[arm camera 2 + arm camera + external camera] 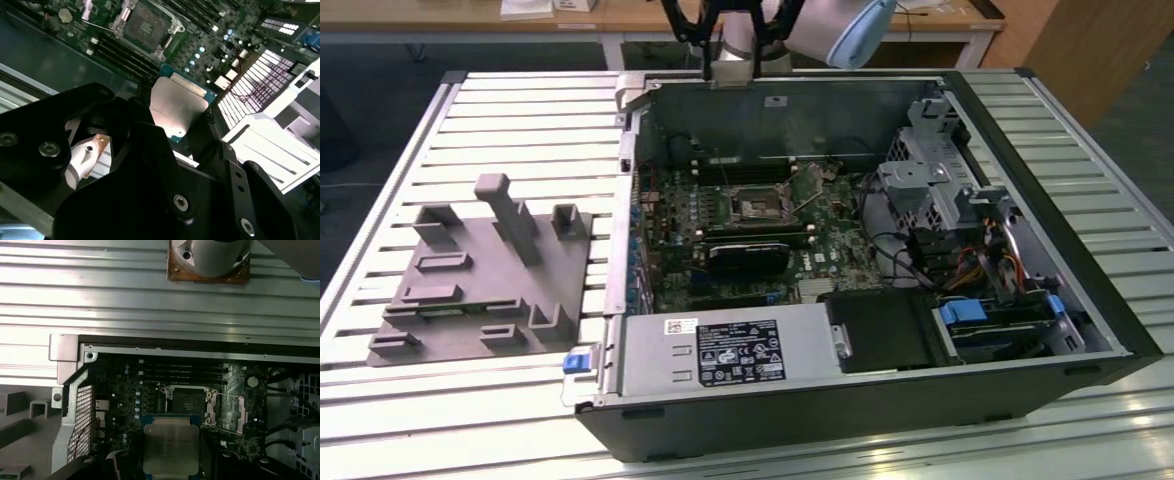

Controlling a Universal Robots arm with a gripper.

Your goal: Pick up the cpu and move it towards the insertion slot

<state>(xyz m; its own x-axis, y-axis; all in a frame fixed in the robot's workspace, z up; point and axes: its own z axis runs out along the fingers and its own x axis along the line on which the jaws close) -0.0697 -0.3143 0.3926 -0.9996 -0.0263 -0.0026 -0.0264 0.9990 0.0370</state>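
Grey fixture [487, 275] sits on the slatted worktop [520, 110], on the exterior view's left, well apart from the open case [854, 300]. Its posts and blocks look like holders for parts; I judge the cpu has already been lifted off that side, since the chip is now in the tool.

Case lies on its side, lid off, so the board [761, 230] faces up and can be reached from above. Arm [761, 30] hangs over the far wall of the case in the exterior view.

In the second wrist view the tool [172, 112] is clamped on the cpu [177, 107]: dark fingers [137, 107] press against opposite edges, metal top bare between them. Held by the edges, I judge, so the underside stays untouched and the chip stays flat. In the first wrist view the cpu [171, 450] hangs level, near the slot [187, 400] but not yet over it.

Slot [145, 22] lies open, dark centre showing, its silvery bracket [225, 412] swung aside. Slot [757, 207] sits mid-board.

Room to move: above the board it looks free. Lower down it is tighter, with memory strips [182, 371] just beside the slot, a black block [747, 255] near it, and a drive cage [927, 180] with cables [987, 260] on the exterior view's right, well apart. The case's rear wall [75, 410] bounds the board on one side.
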